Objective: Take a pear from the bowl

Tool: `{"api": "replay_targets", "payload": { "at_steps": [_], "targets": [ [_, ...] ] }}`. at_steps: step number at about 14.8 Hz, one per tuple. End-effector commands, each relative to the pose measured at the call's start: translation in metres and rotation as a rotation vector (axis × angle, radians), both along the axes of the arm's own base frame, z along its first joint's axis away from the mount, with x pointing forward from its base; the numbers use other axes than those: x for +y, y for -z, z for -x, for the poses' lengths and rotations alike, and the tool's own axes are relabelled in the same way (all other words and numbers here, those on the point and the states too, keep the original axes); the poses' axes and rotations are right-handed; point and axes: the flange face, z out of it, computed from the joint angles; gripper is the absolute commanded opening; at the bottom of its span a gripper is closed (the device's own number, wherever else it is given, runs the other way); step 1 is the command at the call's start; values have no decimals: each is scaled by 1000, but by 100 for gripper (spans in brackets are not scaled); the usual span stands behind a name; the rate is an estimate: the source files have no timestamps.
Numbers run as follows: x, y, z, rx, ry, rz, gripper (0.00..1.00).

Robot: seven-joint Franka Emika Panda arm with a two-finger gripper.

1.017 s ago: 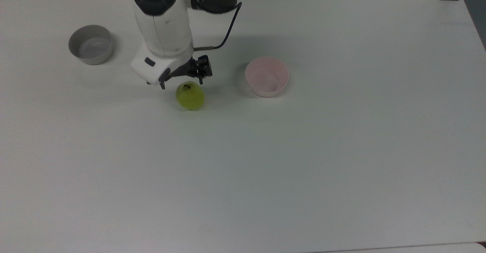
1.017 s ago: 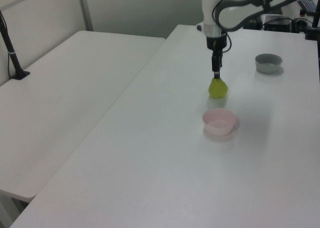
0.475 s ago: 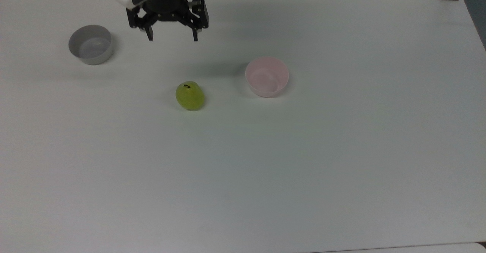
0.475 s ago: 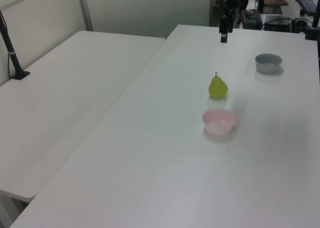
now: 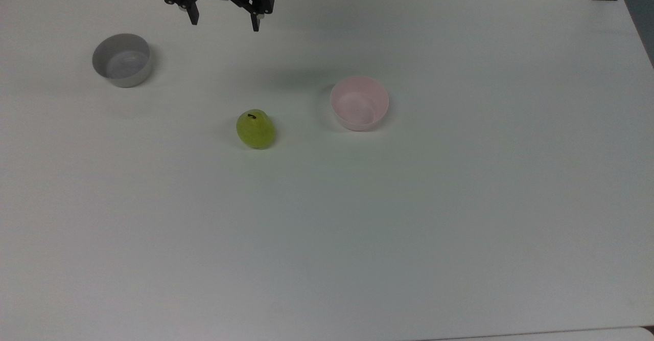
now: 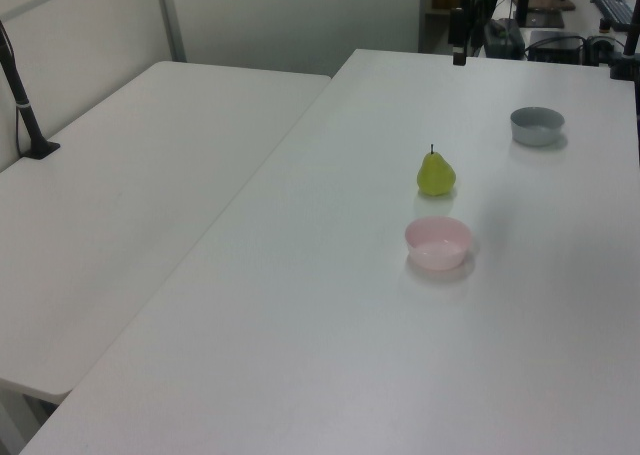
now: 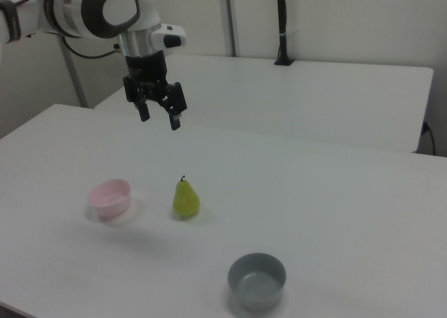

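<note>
While high up over table (image 5: 460,228), gripper (image 5: 224,23) spread wide, holding nothing. Pear (image 5: 255,129) upright on table, stem up, outside pink bowl (image 5: 359,103). Pink bowl bare inside, near pear, on top view's right. Grey bowl (image 5: 121,60) well apart, on top view's left. Gripper far above pear in right view.
</note>
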Motion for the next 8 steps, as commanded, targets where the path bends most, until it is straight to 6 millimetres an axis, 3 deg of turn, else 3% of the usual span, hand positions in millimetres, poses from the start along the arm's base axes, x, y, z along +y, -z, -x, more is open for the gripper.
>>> {"api": "replay_targets", "payload": {
  "at_steps": [1, 8],
  "targets": [
    [-2, -12, 8, 0, 135, 1, 100],
    [-3, -12, 8, -1, 116, 0, 100]
  ]
}}
